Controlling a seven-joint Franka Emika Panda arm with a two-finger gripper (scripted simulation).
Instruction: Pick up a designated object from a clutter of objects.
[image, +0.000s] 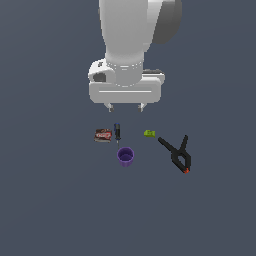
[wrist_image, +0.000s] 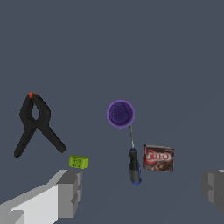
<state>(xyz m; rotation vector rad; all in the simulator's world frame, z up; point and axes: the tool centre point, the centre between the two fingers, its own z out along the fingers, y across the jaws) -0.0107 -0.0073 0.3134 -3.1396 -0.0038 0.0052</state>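
The purple cup (image: 125, 156) (wrist_image: 120, 113) stands upright on the grey floor, mouth up, at the near side of the clutter in the exterior view. My gripper (image: 125, 107) (wrist_image: 142, 192) hangs open well above the objects, behind the cup, with nothing between its grey fingers (wrist_image: 70, 192). The dark blue-handled screwdriver (image: 117, 132) (wrist_image: 134, 164) lies just beyond the cup, its shaft pointing at it. A red-brown packet (image: 103, 135) (wrist_image: 159, 158) lies beside the screwdriver. The small green block (image: 149, 133) (wrist_image: 78, 162) sits apart.
A black spring clamp (image: 177, 153) (wrist_image: 35, 124) with an orange tip lies at the exterior view's right of the cup, a short gap away. The ground is a flat grey surface (image: 50, 200) all round.
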